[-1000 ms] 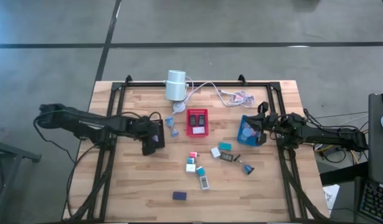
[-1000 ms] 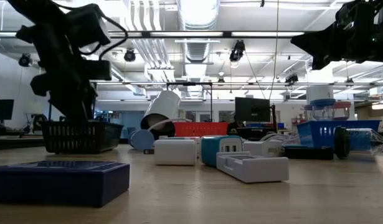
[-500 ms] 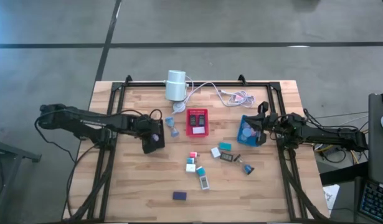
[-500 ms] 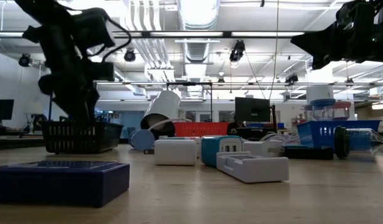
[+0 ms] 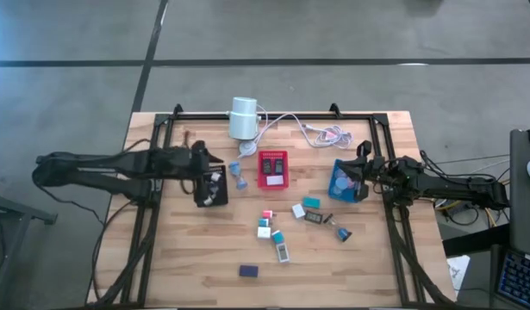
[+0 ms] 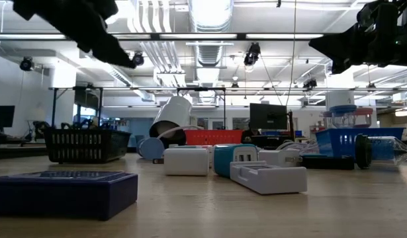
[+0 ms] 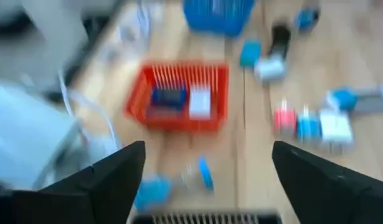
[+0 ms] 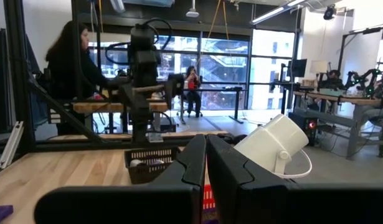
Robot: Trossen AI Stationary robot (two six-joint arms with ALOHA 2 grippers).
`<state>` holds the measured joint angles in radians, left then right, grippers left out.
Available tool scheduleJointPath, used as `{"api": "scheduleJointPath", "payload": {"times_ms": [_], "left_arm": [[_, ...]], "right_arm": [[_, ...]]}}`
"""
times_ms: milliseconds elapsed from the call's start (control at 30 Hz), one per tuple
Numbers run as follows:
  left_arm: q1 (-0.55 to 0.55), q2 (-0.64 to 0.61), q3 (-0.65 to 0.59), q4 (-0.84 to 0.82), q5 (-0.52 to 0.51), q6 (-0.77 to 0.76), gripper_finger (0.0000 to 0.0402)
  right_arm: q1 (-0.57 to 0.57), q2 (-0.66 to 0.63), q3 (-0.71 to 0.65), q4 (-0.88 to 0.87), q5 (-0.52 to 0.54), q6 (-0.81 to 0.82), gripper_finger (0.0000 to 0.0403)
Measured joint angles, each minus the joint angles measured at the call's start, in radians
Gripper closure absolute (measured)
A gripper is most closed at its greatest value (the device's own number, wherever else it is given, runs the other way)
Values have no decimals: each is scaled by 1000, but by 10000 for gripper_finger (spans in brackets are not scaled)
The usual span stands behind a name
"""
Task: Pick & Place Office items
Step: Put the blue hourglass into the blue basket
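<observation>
- High view is showing the whole desk (image 5: 187, 258); left pincer (image 5: 204, 168) is hovering over the black tray (image 5: 215, 191), fingers spread wide, gripping nothing.
- Left wrist view is blurred but showing the wide gap between its fingers (image 7: 110, 177), with the red tray (image 7: 179, 96) and blue tray (image 7: 219, 15) beyond.
- Right pincer (image 5: 361, 166) is sitting over the blue tray (image 5: 344, 181); right wrist view is showing its fingers (image 8: 192, 163) pressed together, empty.
- Only the right wrist view is showing people (image 8: 70, 59) in the room past the desk, plus the white cylinder (image 8: 272, 144) lying tilted.
- Low view is giving the side profile: dark blue block (image 6: 64, 192) nearest, then white block (image 6: 186, 160), teal block (image 6: 235, 160) and a flat white piece (image 6: 268, 177) in a row.
- Office items are lying scattered mid-desk: pink piece (image 5: 267, 214), teal pieces, white piece (image 5: 298, 210), black piece (image 5: 314, 217), all small.
- Three items are sitting inside the red tray (image 5: 272, 182); some pale pieces are in the black tray.
- Desk is light wood planks with a black frame; white cable (image 5: 312, 129) is coiling at the far edge.
- Floor around is grey concrete; the room has ceiling ducts and lights.
</observation>
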<state>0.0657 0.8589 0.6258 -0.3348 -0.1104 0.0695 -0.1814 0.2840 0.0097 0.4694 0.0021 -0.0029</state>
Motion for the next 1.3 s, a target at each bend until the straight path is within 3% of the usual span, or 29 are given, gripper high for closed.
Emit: {"api": "scheduleJointPath", "payload": {"times_ms": [233,433,633,767,1033,1300], "left_arm": [[34,-173,-149,150,-1,90,150],[37,-257,-309,475,0,93,277],[37,-293,-408,552,5,23,388],[37,-342,-478,563,102,8,395],[80,-499,-590,558,106,28,400],[166,-614,-621,420,184,52,401]], "right_arm": [[0,1,0,-2,0,-2,390],[0,1,0,-2,0,-35,390],[0,1,0,-2,0,-33,390],[0,1,0,-2,0,-31,390],[0,1,0,-1,0,-36,390],[0,1,0,18,1,-50,390]]}}
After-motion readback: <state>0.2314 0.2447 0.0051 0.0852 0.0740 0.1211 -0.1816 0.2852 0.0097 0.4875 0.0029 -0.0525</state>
